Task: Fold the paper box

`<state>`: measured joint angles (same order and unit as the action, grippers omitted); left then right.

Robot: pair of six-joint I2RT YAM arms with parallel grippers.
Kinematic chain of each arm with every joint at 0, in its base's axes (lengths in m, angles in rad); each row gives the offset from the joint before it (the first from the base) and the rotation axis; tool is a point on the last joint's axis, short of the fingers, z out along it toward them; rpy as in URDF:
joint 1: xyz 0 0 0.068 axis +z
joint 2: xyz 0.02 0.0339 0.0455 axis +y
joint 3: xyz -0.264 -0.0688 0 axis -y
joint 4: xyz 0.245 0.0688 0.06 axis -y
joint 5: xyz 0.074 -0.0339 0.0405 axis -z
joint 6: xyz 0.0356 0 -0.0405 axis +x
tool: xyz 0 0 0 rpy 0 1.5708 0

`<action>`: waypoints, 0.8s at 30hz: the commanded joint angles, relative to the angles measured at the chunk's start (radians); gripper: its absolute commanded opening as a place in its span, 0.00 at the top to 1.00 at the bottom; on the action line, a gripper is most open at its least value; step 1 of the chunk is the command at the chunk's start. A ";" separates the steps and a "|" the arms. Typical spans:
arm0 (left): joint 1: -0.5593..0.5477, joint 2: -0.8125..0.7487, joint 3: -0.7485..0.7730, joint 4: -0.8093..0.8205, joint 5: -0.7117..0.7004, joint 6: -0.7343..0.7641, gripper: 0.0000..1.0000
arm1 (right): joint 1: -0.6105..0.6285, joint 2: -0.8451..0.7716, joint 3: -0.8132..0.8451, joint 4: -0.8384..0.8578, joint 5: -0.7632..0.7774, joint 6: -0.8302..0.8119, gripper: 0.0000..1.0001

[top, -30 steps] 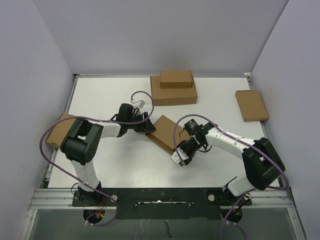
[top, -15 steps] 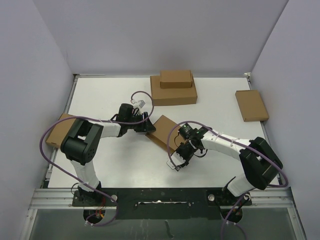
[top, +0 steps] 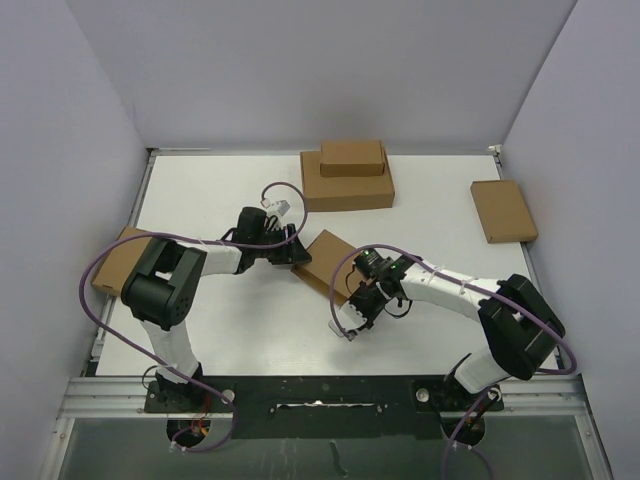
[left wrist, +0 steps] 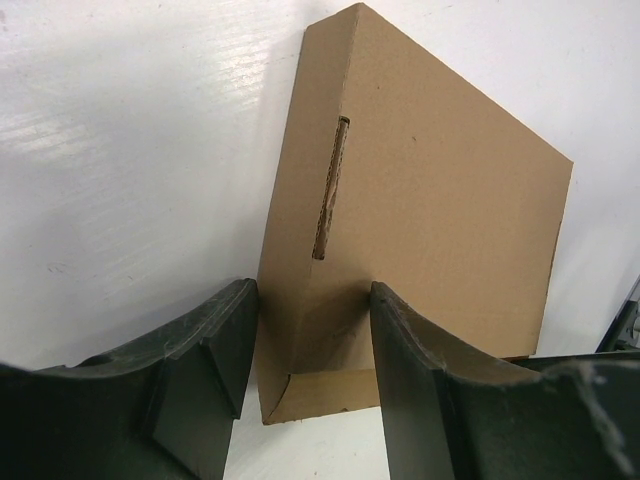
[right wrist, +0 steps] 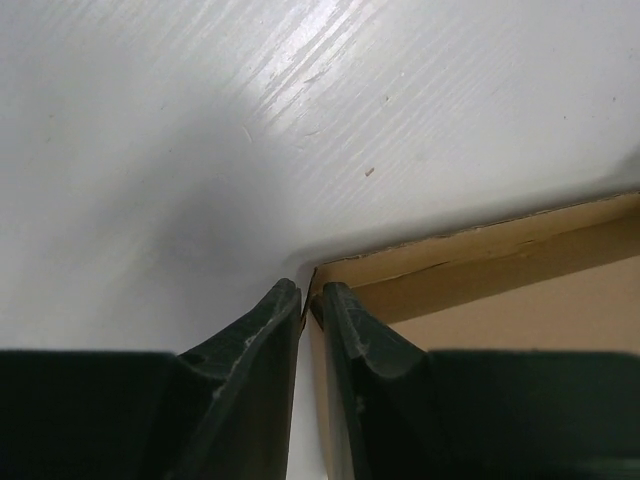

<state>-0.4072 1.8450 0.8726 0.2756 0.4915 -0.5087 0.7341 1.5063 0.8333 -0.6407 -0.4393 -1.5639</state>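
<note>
The paper box (top: pixel 325 258), flat brown corrugated cardboard, lies skewed at the table's middle between both arms. In the left wrist view its near corner (left wrist: pixel 320 300), with a slot in the side wall, stands between the dark fingers. My left gripper (left wrist: pixel 312 340) (top: pixel 297 251) is shut on that corner. The right gripper (right wrist: pixel 310 295) (top: pixel 351 301) is at the box's near right corner. Its fingers are pinched on a thin upright cardboard wall (right wrist: pixel 316 272), and the box's inside (right wrist: pixel 500 300) shows to their right.
A wide brown box (top: pixel 347 188) with a smaller one (top: pixel 352 157) on top stands at the back. Another flat box (top: pixel 503 210) lies at the right edge. One more (top: pixel 115 262) lies at the left edge, partly under the left arm.
The right gripper has slid left along the box's near edge and closed onto its wall. The left gripper and the box have stayed put.
</note>
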 commanded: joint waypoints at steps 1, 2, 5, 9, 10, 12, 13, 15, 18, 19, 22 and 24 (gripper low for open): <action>-0.008 -0.041 0.002 -0.044 -0.018 0.011 0.54 | 0.008 -0.005 -0.002 0.033 0.013 0.016 0.83; -0.009 -0.041 0.003 -0.045 -0.018 0.010 0.54 | 0.009 -0.005 -0.002 0.033 0.013 0.016 0.84; -0.008 -0.041 0.003 -0.045 -0.016 0.010 0.54 | 0.012 -0.002 0.000 0.031 0.013 0.019 0.87; -0.011 -0.041 0.005 -0.048 -0.015 0.009 0.55 | 0.020 0.004 0.005 0.029 0.013 0.018 0.89; -0.013 -0.039 0.006 -0.051 -0.016 0.008 0.55 | 0.024 0.007 0.006 0.027 0.015 0.018 0.90; -0.015 -0.036 0.007 -0.051 -0.016 0.007 0.55 | 0.033 0.013 0.011 0.028 0.021 0.023 0.90; -0.017 -0.035 0.009 -0.053 -0.016 0.007 0.55 | 0.035 0.015 0.015 0.030 0.024 0.029 0.90; -0.020 -0.034 0.011 -0.056 -0.016 0.007 0.55 | 0.038 0.017 0.020 0.035 0.032 0.039 0.90; -0.022 -0.033 0.013 -0.060 -0.017 0.007 0.55 | 0.043 0.022 0.026 0.037 0.044 0.045 0.90; -0.024 -0.033 0.013 -0.062 -0.017 0.007 0.55 | 0.044 0.025 0.030 0.036 0.046 0.047 0.90; -0.028 -0.032 0.016 -0.068 -0.017 0.009 0.55 | 0.051 0.027 0.043 0.032 0.051 0.052 0.90; -0.027 -0.031 0.019 -0.070 -0.017 0.010 0.55 | 0.054 0.026 0.051 0.029 0.054 0.058 0.90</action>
<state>-0.4194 1.8450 0.8761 0.2687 0.4828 -0.5121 0.7734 1.5337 0.8360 -0.6258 -0.3958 -1.5242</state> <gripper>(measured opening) 0.457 0.099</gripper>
